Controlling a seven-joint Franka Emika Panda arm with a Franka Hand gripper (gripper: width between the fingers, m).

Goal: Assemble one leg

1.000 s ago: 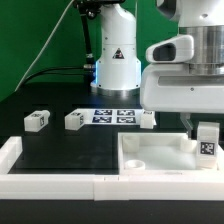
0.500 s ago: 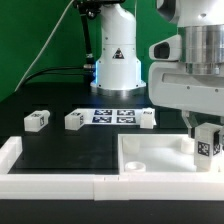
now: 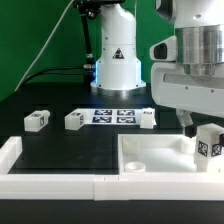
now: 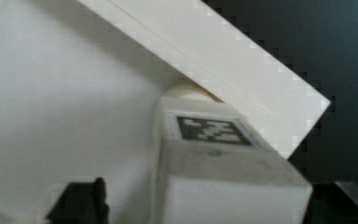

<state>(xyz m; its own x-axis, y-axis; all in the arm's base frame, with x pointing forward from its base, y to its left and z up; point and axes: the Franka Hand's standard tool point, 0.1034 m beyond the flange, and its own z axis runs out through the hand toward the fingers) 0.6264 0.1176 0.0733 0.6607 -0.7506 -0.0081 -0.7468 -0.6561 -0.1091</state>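
A leg (image 3: 208,143), a small white block with a black-and-white tag, stands upright in the right near corner of the large white tray-shaped piece (image 3: 150,158). My gripper (image 3: 204,128) is over it with its fingers on either side. One finger (image 3: 186,125) stands apart from the leg, so the gripper is open. In the wrist view the leg (image 4: 220,160) sits between the fingers of the gripper (image 4: 215,205), with a gap on one side, against the tray's rim (image 4: 211,50). Three more legs (image 3: 38,120) (image 3: 75,119) (image 3: 147,119) lie on the black table.
The marker board (image 3: 113,116) lies between the loose legs. The arm's base (image 3: 117,60) stands at the back. A white raised border (image 3: 50,185) runs along the front and up the exterior view's left.
The gripper has opened wider but stayed in place. The leg has stayed in the tray's corner, shifting only slightly.
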